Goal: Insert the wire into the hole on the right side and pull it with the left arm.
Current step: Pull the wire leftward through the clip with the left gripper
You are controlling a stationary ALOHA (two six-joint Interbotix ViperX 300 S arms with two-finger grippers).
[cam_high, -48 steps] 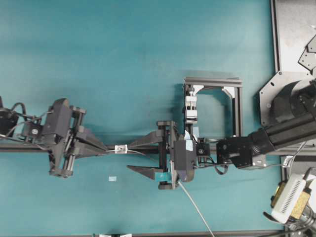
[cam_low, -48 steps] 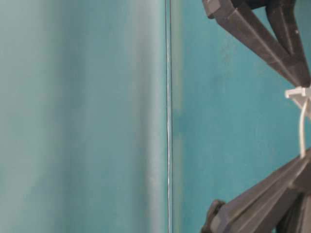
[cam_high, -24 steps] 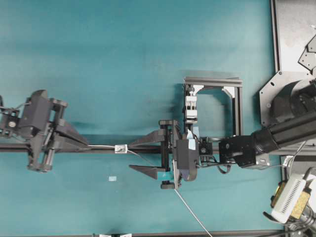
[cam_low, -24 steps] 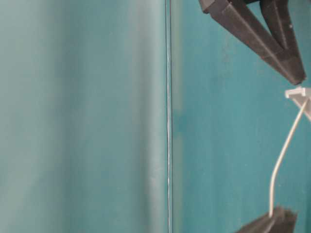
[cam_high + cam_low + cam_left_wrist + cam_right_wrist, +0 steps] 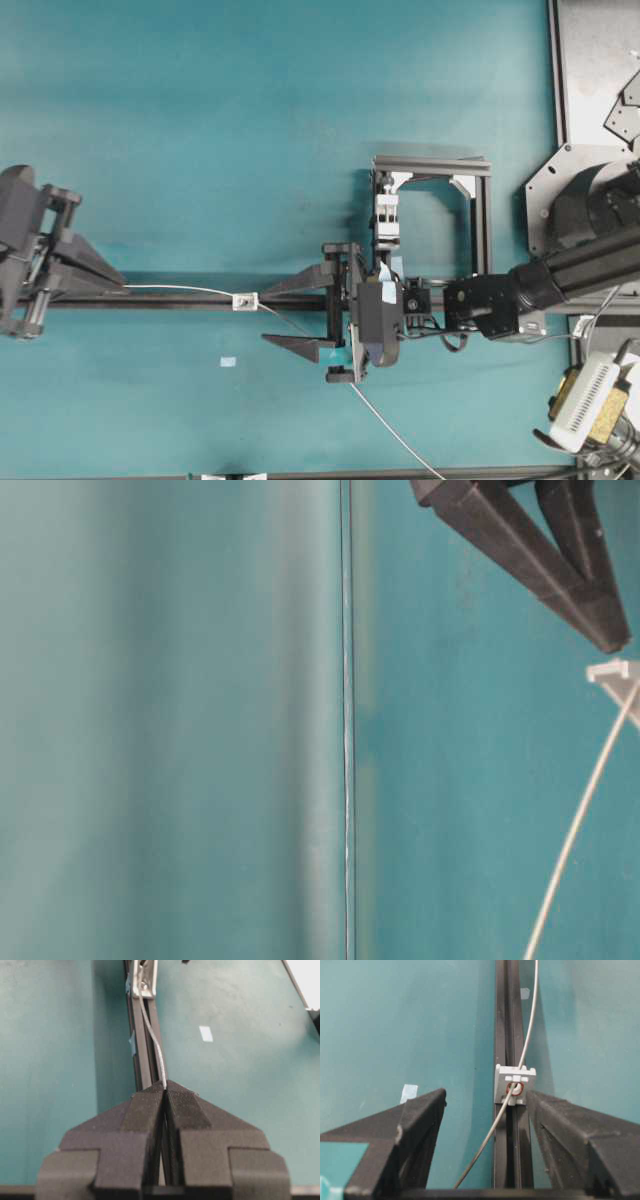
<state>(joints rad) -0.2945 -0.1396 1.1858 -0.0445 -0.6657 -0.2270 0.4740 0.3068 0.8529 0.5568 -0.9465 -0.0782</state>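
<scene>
Left pincer point(image 5: 165, 1091) grips the wire point(image 5: 180, 290) — right pincer point(image 5: 485, 1110) gapes beside the hole point(image 5: 514, 1089).

My left tool point(image 5: 118, 288) gripped the wire point(image 5: 180, 290) at the worktop's point(image 5: 250, 120) left edge; the wire ran through the bracket point(image 5: 243, 300), past my open right tool point(image 5: 275, 316).

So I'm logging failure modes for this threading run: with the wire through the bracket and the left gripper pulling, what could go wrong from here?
1. The left gripper pinches the wire only at its fingertips, so it may slip out.
2. The wire bends as it enters the hole, so it may snag at the bracket.
3. The open right gripper flanks the bracket and could catch the trailing wire.
</scene>
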